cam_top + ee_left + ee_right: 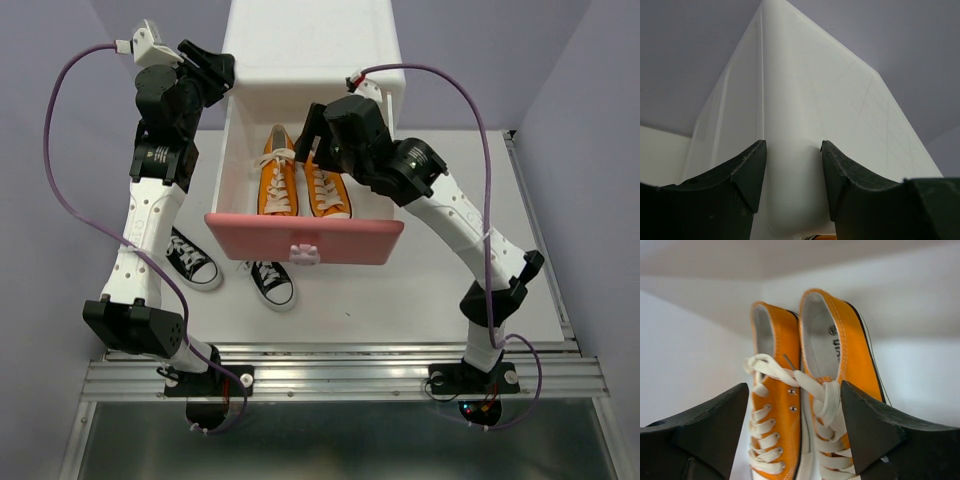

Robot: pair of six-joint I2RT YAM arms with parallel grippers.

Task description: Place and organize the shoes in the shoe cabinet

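The white shoe cabinet (310,50) stands at the back with its pink-fronted drawer (300,235) pulled out. Two orange shoes (278,180) (325,185) lie side by side inside it, toes toward the pink front. My right gripper (316,135) hovers over their heel ends. In the right wrist view it (795,387) is open, with the orange pair (777,405) and white laces showing between the fingers. Two black shoes (192,258) (272,283) lie on the table, one left of the drawer and one in front of it. My left gripper (222,72) clamps the cabinet's front-left corner (805,125), one finger on each side.
A white bunny knob (305,252) sticks out of the drawer front toward me. Purple cables loop from both wrists. The white tabletop (420,290) ends at a metal rail (340,378) by the arm bases. Purple walls close in both sides.
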